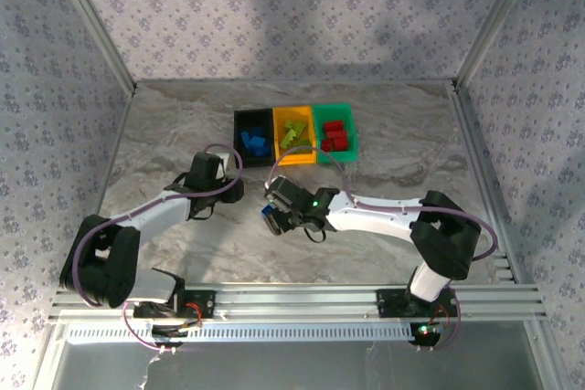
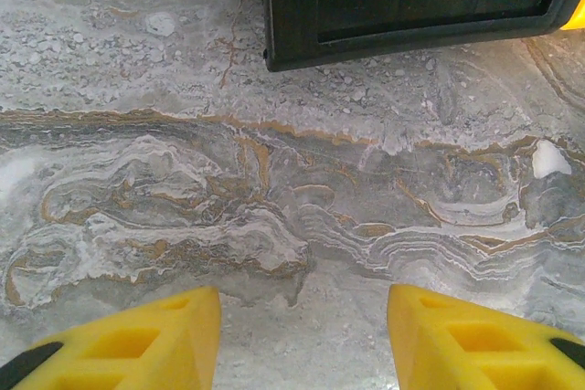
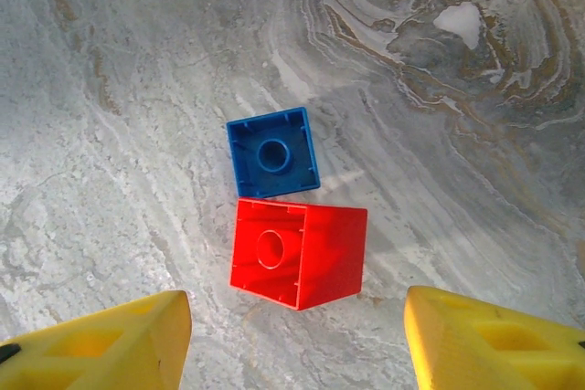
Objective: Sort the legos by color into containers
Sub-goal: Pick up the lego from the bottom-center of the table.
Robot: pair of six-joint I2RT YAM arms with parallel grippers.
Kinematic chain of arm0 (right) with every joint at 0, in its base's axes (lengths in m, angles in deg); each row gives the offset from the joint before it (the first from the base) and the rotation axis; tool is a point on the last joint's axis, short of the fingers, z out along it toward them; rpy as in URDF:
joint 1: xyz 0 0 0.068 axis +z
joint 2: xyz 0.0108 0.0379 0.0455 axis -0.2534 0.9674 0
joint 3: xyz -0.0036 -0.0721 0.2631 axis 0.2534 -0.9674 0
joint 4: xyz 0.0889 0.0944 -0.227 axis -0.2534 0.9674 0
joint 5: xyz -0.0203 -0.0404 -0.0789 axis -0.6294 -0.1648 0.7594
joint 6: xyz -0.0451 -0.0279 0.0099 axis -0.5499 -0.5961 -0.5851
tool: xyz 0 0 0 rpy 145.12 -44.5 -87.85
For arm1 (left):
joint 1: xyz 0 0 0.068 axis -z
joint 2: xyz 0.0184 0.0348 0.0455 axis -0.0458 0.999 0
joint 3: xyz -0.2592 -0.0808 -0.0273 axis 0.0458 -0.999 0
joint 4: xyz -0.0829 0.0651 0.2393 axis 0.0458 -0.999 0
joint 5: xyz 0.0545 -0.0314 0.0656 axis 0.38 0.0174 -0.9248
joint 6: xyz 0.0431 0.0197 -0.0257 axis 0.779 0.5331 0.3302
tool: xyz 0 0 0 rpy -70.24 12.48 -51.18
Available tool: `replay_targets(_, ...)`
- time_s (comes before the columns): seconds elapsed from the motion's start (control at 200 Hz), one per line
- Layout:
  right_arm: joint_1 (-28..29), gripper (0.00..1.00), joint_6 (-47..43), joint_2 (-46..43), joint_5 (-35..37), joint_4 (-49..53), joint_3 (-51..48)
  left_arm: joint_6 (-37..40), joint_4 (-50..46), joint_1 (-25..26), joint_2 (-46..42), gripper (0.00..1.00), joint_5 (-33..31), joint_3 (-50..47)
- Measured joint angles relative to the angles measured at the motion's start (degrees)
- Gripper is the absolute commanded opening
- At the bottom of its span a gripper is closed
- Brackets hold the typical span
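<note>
A red lego [image 3: 299,253] lies on its side on the marble table, its hollow underside facing left, touching a blue lego [image 3: 271,152] that lies just beyond it, hollow side up. My right gripper [image 3: 297,344] hangs open above them, yellow fingers [image 3: 110,344] well apart, the red brick just ahead of the gap. From above, the right gripper [image 1: 274,216] covers most of both bricks. The left gripper [image 2: 302,340] is open over bare table, near the black bin [image 2: 411,2]. The black bin [image 1: 253,139], orange-yellow bin [image 1: 294,135] and green bin [image 1: 335,131] hold blue, yellow-green and red bricks.
The bins stand in a row at the back middle of the marble table [image 1: 393,171]. Aluminium frame posts [image 1: 475,162] edge the table left and right, patterned walls behind. Both arms reach in from the near rail [image 1: 292,303].
</note>
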Motion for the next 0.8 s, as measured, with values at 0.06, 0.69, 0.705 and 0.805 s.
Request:
replay_targets(0.06,0.13,0.66,0.04,0.35,-0.02,0.02,0.04,0.00,0.00,0.00,0.00,0.51,-0.02,0.00)
replay_targets(0.69,-0.28,0.53,1.33,8.33,0.00,0.70,3.04,0.00,-0.04,0.00,-0.22,0.51,-0.04,0.00)
replay_targets(0.705,-0.39,0.51,1.51,8.39,-0.04,0.66,3.06,0.00,-0.04,0.00,-0.22,0.51,-0.04,0.00)
replay_targets(0.805,-1.03,0.39,1.88,8.55,-0.24,-0.04,3.15,0.00,-0.07,0.00,-0.37,0.51,-0.07,0.00)
